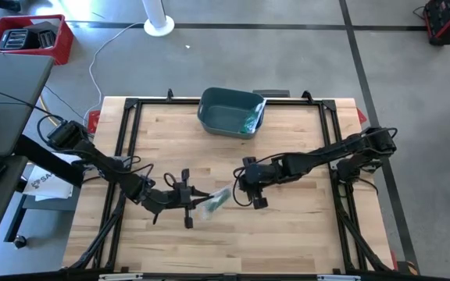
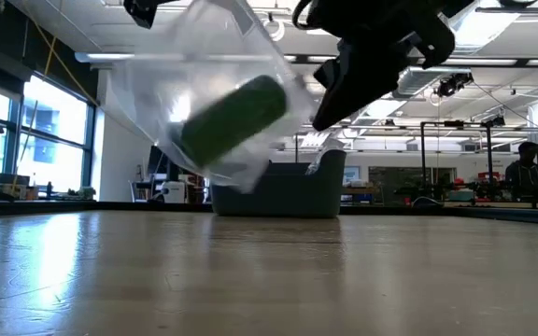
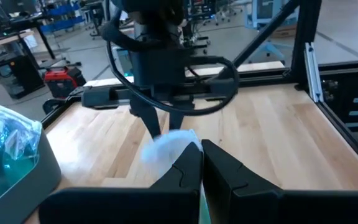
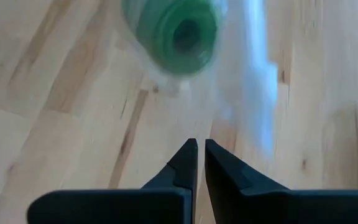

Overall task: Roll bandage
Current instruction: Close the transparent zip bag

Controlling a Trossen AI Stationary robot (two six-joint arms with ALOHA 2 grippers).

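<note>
The green bandage roll (image 2: 233,119) sits inside a clear plastic bag (image 1: 215,200), lifted off the wooden surface (image 1: 287,234) near its middle; bare wood lies open all around, toward the 6 o'clock edge especially; my left fingers (image 3: 202,163) are clenched on the bag's edge from 9 o'clock; my right fingers (image 4: 201,163) are pressed together just at 3 o'clock of the bag, whether pinching film I cannot tell; a grey bin (image 1: 230,111) sits well apart at 12 o'clock.
</note>
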